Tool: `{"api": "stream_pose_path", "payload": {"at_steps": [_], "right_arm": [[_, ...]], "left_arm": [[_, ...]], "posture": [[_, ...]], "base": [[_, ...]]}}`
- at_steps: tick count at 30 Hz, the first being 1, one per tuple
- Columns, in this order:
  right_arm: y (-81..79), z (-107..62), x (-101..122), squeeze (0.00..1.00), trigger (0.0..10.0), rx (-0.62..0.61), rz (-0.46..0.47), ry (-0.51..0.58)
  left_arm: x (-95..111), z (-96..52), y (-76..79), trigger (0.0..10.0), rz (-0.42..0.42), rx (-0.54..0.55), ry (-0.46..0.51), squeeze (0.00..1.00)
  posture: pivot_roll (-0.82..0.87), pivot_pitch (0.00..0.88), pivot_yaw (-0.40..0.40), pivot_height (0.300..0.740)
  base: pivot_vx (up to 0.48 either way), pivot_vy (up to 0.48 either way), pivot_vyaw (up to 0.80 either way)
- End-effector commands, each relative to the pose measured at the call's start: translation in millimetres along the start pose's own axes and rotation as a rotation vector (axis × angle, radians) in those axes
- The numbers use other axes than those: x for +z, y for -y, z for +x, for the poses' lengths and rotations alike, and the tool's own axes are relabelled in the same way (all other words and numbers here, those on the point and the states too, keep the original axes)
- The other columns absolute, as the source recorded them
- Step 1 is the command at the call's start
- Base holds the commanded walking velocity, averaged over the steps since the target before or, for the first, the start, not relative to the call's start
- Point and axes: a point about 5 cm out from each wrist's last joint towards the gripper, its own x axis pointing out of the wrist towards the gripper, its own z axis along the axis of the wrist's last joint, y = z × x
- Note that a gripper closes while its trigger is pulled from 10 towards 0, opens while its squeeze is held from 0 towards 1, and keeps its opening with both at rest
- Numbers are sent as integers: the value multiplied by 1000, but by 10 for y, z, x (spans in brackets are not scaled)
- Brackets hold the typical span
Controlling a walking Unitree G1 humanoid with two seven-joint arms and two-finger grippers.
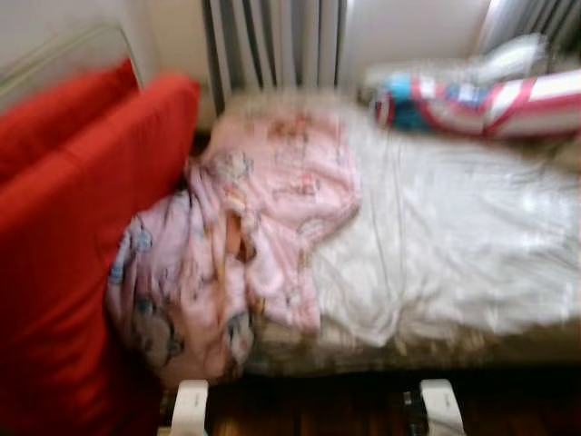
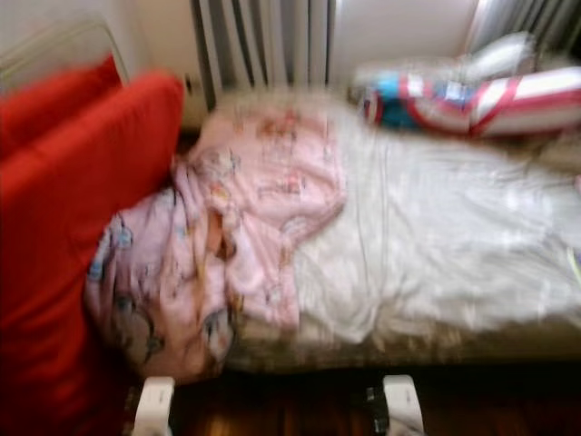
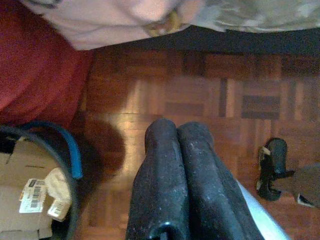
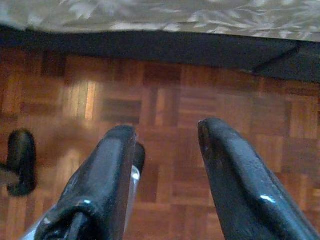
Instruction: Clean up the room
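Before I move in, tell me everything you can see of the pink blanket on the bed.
The pink blanket is soft printed fabric with small cartoon-like figures, too blurred to identify. It lies crumpled in a heap on the left part of the bed, over the white sheet, and spills over the near edge toward the floor. Its left side presses against the red cushion. A hanging corner shows in the left wrist view. Neither tool touches it.

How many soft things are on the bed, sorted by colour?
Pink patterned blanket: 1
White sheet: 1
Striped red, white and blue pillow: 1
Total: 3

The picture is blurry, so this counts only the big things.
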Motion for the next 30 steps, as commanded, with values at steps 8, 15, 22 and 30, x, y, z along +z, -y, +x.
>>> {"api": "stream_pose_path", "payload": {"at_steps": [8, 15, 22, 30], "right_arm": [[-12, 6, 25, 0, 10000, 3, -4, 5], [-14, 7, 27, 0, 10000, 6, -9, 4], [-15, 8, 35, 0, 10000, 10, -33, 2], [-15, 8, 31, 0, 10000, 7, -16, 2]], "left_arm": [[-74, -16, -23, 10000, 10, 5, -21, 0], [-61, -16, -23, 10000, 7, 4, -6, 0], [-61, -15, -20, 10000, 4, 0, -12, 0], [-60, -15, -19, 10000, 8, -3, -11, 0]], "posture": [[-36, 38, -23, 740], [-34, 40, -24, 740], [-36, 41, -23, 740], [-35, 40, -24, 740]], "base": [[0, 77, 0], [0, 0, 0], [0, 0, 168], [0, 0, 300]]}}
